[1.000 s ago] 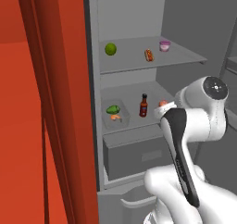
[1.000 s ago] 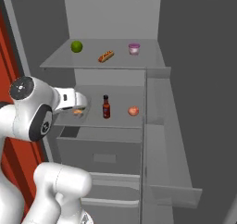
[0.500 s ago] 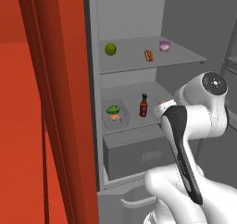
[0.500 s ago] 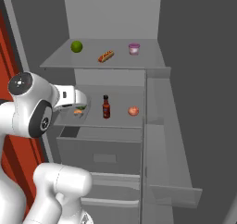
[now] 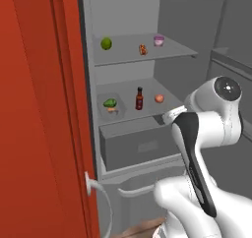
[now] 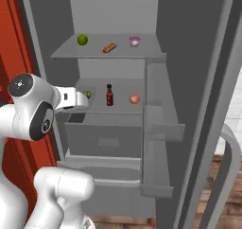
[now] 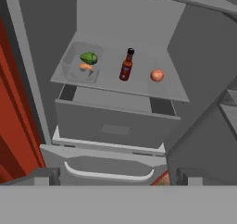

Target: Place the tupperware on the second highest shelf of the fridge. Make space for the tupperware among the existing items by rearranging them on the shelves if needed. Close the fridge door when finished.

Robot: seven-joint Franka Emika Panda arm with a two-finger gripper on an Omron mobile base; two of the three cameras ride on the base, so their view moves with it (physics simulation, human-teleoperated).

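hovering in front of the open fridge [image 6: 189, 57], gripper [image 7: 118, 179] has its jaws spread wide with nothing between them; fingertips [image 7: 46, 176] sit low in the hand view, short of the bottom drawer [image 7: 109, 165] with its pale curved handle. arm [image 5: 206, 133] is clear of the shelves.

next back: grey drawer box [image 7: 115, 121], closed, directly under the second highest shelf [image 7: 139, 86].

on that shelf, left to right in the hand view: tupperware [image 7: 84, 63], a clear container with something green and something orange inside, at the left end; dark red black-capped bottle [image 7: 126, 65] upright near the middle; small orange-pink round fruit [image 7: 157, 75] to its right. all three stand apart from each other. same order in left base view: tupperware [image 5: 110, 104], bottle [image 5: 139, 99], fruit [image 5: 159, 98].

top shelf [image 6: 66, 53], farthest up: green lime [image 6: 82, 39] left, hot dog [image 6: 109, 47] middle, pink cup [image 6: 134, 41] right, well spaced.

fridge door [image 6: 217, 143] is swung open on the right of the right base view, door bins [image 6: 163, 128] facing in. red cabinet [image 5: 39, 109] flanks the fridge on the left.
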